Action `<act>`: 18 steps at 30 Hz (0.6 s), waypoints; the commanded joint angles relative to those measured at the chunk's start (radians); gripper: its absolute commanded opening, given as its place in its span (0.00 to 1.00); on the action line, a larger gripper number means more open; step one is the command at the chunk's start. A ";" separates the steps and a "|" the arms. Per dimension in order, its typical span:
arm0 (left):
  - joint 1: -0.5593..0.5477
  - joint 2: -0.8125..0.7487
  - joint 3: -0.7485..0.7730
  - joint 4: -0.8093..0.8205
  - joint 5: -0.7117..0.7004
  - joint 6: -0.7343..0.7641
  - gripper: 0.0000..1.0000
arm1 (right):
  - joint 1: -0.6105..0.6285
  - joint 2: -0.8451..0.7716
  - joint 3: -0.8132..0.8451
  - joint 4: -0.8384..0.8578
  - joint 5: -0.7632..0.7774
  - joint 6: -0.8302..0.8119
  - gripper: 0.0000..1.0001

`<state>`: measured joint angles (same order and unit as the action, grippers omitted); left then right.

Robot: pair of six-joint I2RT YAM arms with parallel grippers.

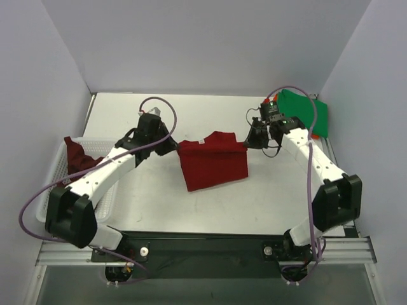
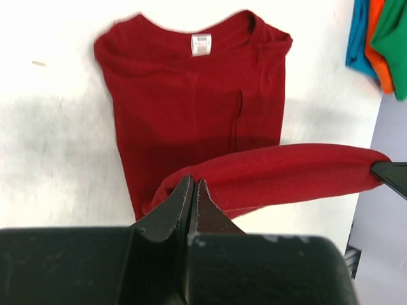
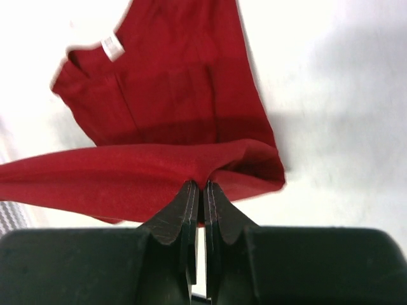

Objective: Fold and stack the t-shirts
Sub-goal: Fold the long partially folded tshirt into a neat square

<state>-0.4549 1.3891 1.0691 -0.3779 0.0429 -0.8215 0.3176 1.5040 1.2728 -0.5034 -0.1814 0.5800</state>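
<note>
Top external view shows you the red t-shirt (image 1: 213, 166) in the middle of the desk (image 1: 152, 203), between the two arms. The left pincer (image 1: 170, 146) is at the far left corner of the shirt and the right pincer (image 1: 254, 141) is at its far right corner, so most of the cloth lies between them and a little toward the arm bases.

From the left wrist view you see the left pincer closed tight, with a fold of the red cloth caught between its tips. From there a raised band of the same cloth runs to the right, up to the black tip of the other pincer. The flat part of the shirt lies beyond the band, with the white label (image 2: 201, 44) at the collar.

From the right wrist view you see the same on the other side: the right pincer is closed on the red cloth, and the band goes away to the left.

A green t-shirt (image 2: 394, 44), an orange t-shirt (image 2: 379, 38) and a blue t-shirt (image 2: 359, 35) lie together at the far right corner of the desk, apart from both pincers. A maroon t-shirt (image 1: 76, 155) lies in the white basket (image 1: 54, 190) on the left.
</note>
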 commanded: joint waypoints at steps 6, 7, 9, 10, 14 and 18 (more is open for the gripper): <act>0.153 0.333 0.221 0.082 0.098 0.044 0.00 | -0.084 0.389 0.393 -0.009 -0.151 -0.065 0.01; 0.175 0.387 0.235 0.105 0.104 0.042 0.00 | -0.084 0.469 0.472 -0.012 -0.165 -0.075 0.01; 0.197 0.456 0.253 0.120 0.117 0.036 0.00 | -0.084 0.556 0.568 -0.012 -0.204 -0.081 0.01; 0.217 0.476 0.259 0.137 0.126 0.035 0.00 | -0.086 0.640 0.667 -0.012 -0.219 -0.083 0.01; 0.261 0.542 0.264 0.203 0.158 0.012 0.00 | -0.080 0.827 0.903 -0.012 -0.268 -0.074 0.02; 0.271 0.606 0.291 0.212 0.155 0.013 0.00 | -0.072 0.962 1.039 0.015 -0.282 -0.052 0.07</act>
<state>-0.1993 1.9701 1.2972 -0.2173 0.2024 -0.8116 0.2478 2.4458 2.2162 -0.4953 -0.4473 0.5270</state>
